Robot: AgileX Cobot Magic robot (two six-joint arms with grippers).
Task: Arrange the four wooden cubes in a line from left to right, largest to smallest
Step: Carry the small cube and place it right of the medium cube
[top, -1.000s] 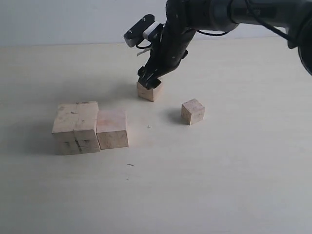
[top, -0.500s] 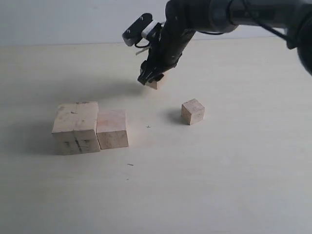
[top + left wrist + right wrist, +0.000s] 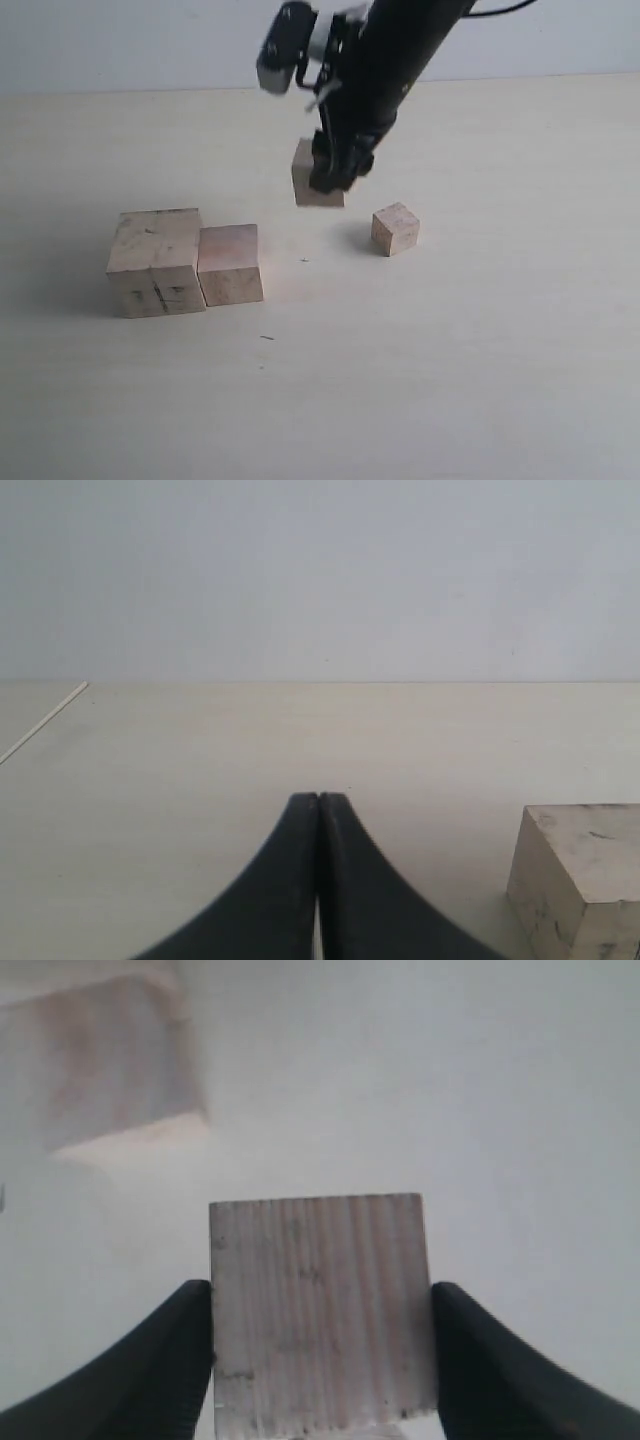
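**Bearing for placement**

My right gripper [image 3: 336,176] is clamped on a pale unpainted wooden cube [image 3: 304,182], which appears lifted off the cream tabletop [image 3: 480,350]. In the exterior view the free slot lies down-left of me, beside the mid-sized pale cube [image 3: 230,263], which touches the scuffed largest cube [image 3: 155,262]. A small loose cube [image 3: 396,228] sits rightward. My left gripper [image 3: 318,810] is pressed closed and empty. No writing is legible.

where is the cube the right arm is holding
In the exterior view the held cube is near the middle, in the right gripper and apparently off the table, just left of the lone small cube, beyond the second-largest cube.
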